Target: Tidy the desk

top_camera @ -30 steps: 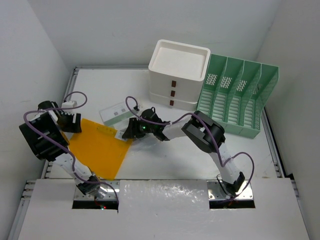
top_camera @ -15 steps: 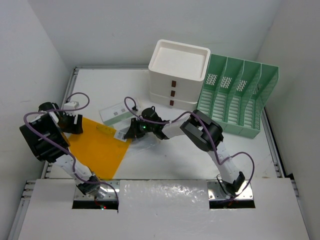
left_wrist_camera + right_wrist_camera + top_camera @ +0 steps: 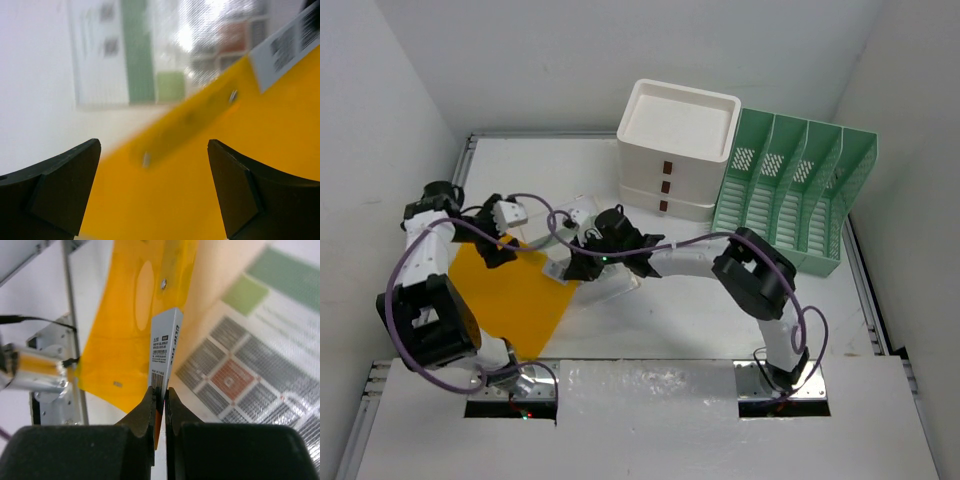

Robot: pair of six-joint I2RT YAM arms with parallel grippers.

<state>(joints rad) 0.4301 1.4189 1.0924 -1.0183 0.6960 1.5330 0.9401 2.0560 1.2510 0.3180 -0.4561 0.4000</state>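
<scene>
A yellow folder (image 3: pixel 510 295) lies on the left half of the white desk (image 3: pixel 670 320), its right corner lifted. My right gripper (image 3: pixel 566 268) is shut on the folder's right corner, pinching its orange edge (image 3: pixel 130 330) and a white barcode label (image 3: pixel 164 347) between the fingertips (image 3: pixel 161 392). My left gripper (image 3: pixel 498 246) hangs open just over the folder's far edge, with yellow sheet (image 3: pixel 200 190) showing between its fingers (image 3: pixel 152 165) and nothing held. A clear sleeve holding a printed sheet (image 3: pixel 240 365) lies under the right arm, beside the folder.
A white three-drawer box (image 3: pixel 675 150) stands at the back centre, with a green slotted file rack (image 3: pixel 790 195) to its right. Walls close in on both sides, and metal rails edge the desk.
My right gripper has shut on the folder's labelled corner. The left arm has swung in from the desk's left edge to the folder's far edge, and its jaws have spread wider.
</scene>
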